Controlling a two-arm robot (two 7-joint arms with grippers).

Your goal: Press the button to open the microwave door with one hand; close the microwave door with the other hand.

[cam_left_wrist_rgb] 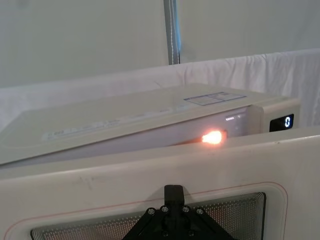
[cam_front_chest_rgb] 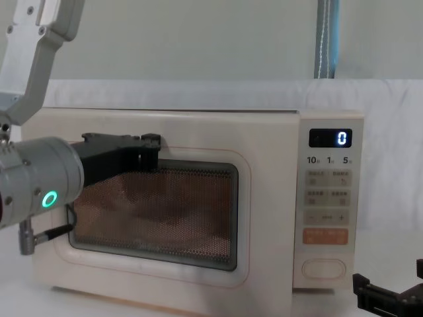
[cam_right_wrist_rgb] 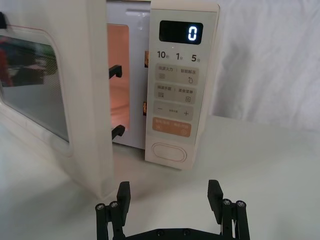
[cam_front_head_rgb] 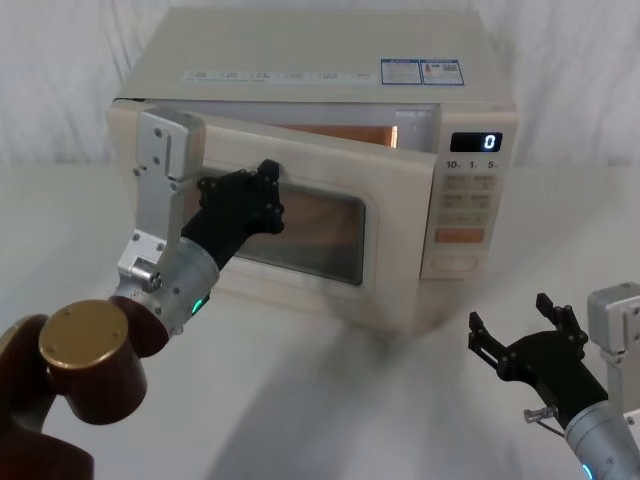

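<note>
A: Where do we stand with the microwave door (cam_front_head_rgb: 300,225)?

B: It hangs ajar on the microwave (cam_front_head_rgb: 330,90), hinged on our left, its free edge swung out toward us beside the control panel (cam_right_wrist_rgb: 177,90). The cavity lamp (cam_left_wrist_rgb: 213,137) glows through the gap, so we judge the latch has let go and the closing half is what remains.

A: And which of us is nearer?

B: Our left gripper (cam_front_head_rgb: 262,198) is right at the door's face, over the upper left part of the window (cam_front_chest_rgb: 158,211). It appears to touch the panel, though we cannot see the contact itself, nor whether its fingers are spread or closed.

A: The right one?

B: Our right gripper (cam_right_wrist_rgb: 169,197) sits low on the table (cam_front_head_rgb: 330,400), well apart from the door, its fingers spread and empty, facing the button (cam_right_wrist_rgb: 169,152) at the foot of the panel.

A: So the push runs which way?

B: Away from us, into the cabinet. The door's long axis runs left to right, and the left gripper sits nearer the hinge than the free edge, so we judge a push farther toward the free side would swing it shut more easily.
</note>
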